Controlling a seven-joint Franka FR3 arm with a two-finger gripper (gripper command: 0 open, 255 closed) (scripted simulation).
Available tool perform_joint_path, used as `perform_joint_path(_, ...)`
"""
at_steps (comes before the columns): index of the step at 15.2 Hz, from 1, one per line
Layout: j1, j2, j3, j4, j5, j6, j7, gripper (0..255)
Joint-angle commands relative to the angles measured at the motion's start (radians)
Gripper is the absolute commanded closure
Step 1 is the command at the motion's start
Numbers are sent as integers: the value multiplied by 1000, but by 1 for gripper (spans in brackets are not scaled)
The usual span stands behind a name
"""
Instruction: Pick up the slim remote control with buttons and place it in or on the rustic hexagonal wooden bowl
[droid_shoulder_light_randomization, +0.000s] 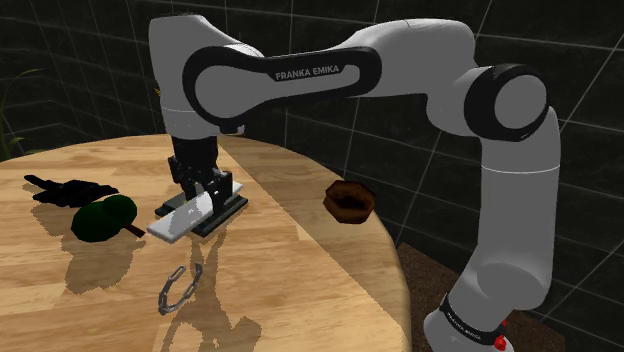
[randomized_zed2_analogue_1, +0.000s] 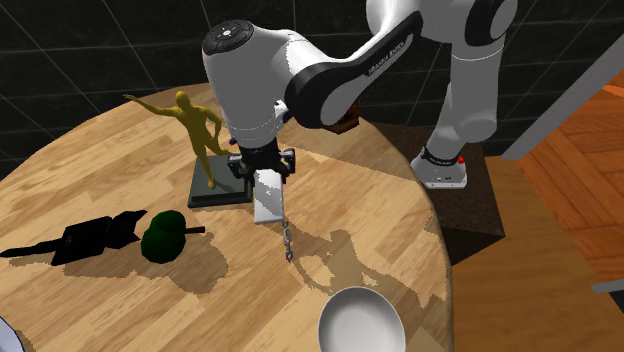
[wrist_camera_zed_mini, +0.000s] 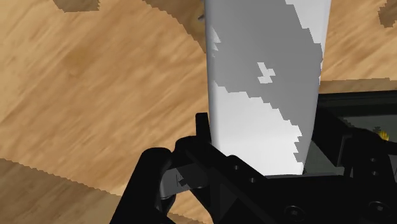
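Observation:
The remote (droid_shoulder_light_randomization: 183, 219) is drawn as a slim, plain grey-white slab and lies low at the middle of the round wooden table (droid_shoulder_light_randomization: 300, 300). My black gripper (droid_shoulder_light_randomization: 205, 192) is shut on one end of it, pointing down. In the wrist view the remote (wrist_camera_zed_mini: 264, 83) runs out between my fingers (wrist_camera_zed_mini: 202, 137), which clasp its sides. I cannot tell whether its far end touches the wood. The brown hexagonal bowl (droid_shoulder_light_randomization: 349, 201) stands near the table edge, to the shoulder view's right of the gripper. In the second exterior view the remote (randomized_zed2_analogue_1: 268, 200) hangs under the gripper (randomized_zed2_analogue_1: 262, 172), with the bowl (randomized_zed2_analogue_1: 349, 123) mostly hidden behind the arm.
A yellow figurine (randomized_zed2_analogue_1: 200, 125) on a dark square base (randomized_zed2_analogue_1: 215, 190) stands right beside the gripper. A metal chain (droid_shoulder_light_randomization: 180, 288) lies just in front of the remote. A green object (droid_shoulder_light_randomization: 103, 217), a black object (droid_shoulder_light_randomization: 70, 190) and a white bowl (randomized_zed2_analogue_1: 360, 320) also sit on the table.

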Motion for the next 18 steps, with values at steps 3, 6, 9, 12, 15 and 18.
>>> perform_joint_path(3,-132,-170,16,-197,108,65,-102,255)
perform_joint_path(6,-209,-296,6,-323,197,100,-202,255)
perform_joint_path(9,-261,-416,-27,-432,280,121,-309,255)
perform_joint_path(12,-290,-522,-76,-528,347,129,-414,255)
perform_joint_path(15,-307,-614,-134,-612,394,130,-513,255)
perform_joint_path(18,-320,-691,-195,-685,422,126,-604,255)
